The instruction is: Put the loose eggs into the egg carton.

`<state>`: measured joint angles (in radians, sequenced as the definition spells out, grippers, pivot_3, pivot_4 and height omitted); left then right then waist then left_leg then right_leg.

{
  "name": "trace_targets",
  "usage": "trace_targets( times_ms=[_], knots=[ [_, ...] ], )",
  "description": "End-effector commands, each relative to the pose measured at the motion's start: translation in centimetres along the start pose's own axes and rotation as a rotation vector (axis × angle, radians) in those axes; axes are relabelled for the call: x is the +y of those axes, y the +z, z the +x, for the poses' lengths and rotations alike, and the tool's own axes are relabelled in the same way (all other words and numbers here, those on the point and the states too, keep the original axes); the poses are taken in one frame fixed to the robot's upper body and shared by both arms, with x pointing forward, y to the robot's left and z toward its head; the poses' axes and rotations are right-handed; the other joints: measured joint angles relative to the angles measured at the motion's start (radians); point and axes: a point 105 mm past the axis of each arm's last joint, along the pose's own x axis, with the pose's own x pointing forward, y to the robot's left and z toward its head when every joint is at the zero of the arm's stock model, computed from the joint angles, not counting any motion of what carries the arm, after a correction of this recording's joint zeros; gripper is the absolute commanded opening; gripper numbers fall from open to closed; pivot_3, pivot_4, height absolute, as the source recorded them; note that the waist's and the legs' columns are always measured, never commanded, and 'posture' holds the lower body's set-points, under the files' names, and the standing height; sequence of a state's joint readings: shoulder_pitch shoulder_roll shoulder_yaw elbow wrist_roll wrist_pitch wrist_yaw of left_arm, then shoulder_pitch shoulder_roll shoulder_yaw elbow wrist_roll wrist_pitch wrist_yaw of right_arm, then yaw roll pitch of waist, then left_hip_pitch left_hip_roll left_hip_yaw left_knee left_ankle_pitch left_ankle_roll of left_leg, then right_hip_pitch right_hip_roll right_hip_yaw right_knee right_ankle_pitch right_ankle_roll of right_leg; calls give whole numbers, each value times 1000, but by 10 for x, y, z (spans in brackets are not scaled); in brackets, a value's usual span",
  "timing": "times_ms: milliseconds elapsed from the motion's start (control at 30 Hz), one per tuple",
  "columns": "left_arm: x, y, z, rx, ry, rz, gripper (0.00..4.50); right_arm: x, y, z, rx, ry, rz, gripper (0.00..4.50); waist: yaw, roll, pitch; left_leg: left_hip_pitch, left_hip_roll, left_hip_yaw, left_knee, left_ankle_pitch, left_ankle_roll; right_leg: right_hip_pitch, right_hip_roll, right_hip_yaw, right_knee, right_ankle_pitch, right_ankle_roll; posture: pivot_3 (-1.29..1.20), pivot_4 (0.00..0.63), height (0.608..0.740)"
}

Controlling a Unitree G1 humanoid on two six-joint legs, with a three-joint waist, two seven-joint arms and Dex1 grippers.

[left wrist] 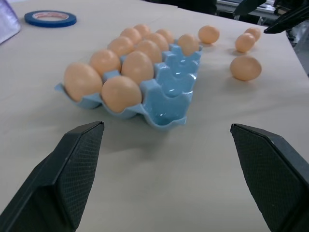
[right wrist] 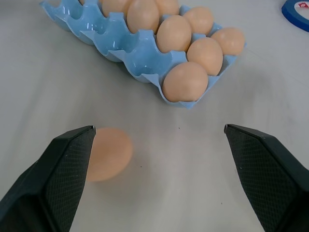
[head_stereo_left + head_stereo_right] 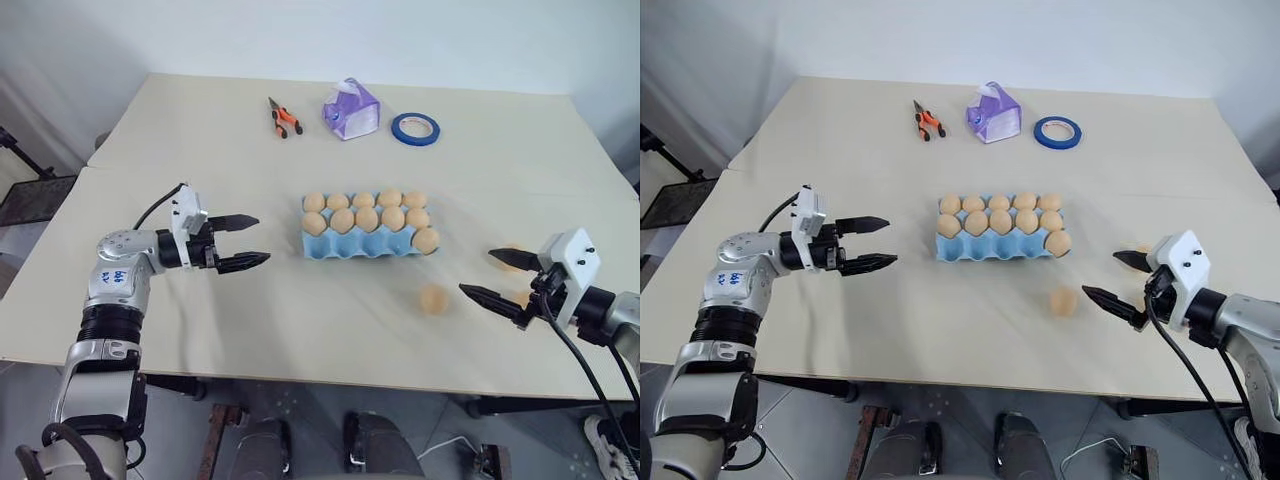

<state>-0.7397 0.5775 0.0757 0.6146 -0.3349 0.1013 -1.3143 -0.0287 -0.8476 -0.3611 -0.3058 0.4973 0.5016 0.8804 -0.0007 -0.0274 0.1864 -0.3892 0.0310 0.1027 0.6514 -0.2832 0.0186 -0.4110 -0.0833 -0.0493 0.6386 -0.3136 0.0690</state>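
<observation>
Light blue egg carton [image 3: 365, 240] sits mid-table, back two rows full, one egg in the front row's right-end cup, other front cups empty. Loose eggs on the table to its right: one [image 3: 433, 298] just front-right of the carton, three more by the right gripper [image 3: 492, 275]. Right gripper spread wide, empty. Left gripper [image 3: 250, 239] wide open, empty, left of the carton.

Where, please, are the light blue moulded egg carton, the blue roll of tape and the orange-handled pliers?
light blue moulded egg carton [image 3: 350, 247], left eye view, empty front cups.
blue roll of tape [image 3: 415, 128], left eye view, its ring.
orange-handled pliers [image 3: 286, 119], left eye view, the handles.
</observation>
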Motion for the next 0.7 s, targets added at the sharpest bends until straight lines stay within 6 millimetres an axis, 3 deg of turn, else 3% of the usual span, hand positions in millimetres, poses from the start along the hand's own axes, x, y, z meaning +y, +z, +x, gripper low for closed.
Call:
trace_targets(
  times_ms=[33, 367, 500, 700],
  knots=[
    [-1, 8, 2, -22, -37, 5, 4465, -2, 14, -5, -46, -25, -37, 4500, -1, 0, 0, 0, 0, 0, 0, 0, 0, 0, 0, 0, 0, 0, 0, 0, 150, 740],
    [6, 11, 3, -36, 35, 41, 4465, -5, 17, -1, -59, -40, -36, 4500, -1, 0, 0, 0, 0, 0, 0, 0, 0, 0, 0, 0, 0, 0, 0, 0, 150, 740],
    [5, 7, 3, -10, 32, 24, 4465, -15, 25, 0, -111, -125, -27, 4500, -2, 0, 0, 0, 0, 0, 1, 0, 0, 0, 0, 0, 1, 0, 0, 0, 150, 740],
    [-7, 9, 7, -40, -39, 38, 4465, -29, 23, -38, -173, -346, 76, 4500, 7, 0, 0, 0, 0, -1, 0, 0, 0, 0, 0, -1, 1, 0, 0, 0, 150, 740]
  ],
)
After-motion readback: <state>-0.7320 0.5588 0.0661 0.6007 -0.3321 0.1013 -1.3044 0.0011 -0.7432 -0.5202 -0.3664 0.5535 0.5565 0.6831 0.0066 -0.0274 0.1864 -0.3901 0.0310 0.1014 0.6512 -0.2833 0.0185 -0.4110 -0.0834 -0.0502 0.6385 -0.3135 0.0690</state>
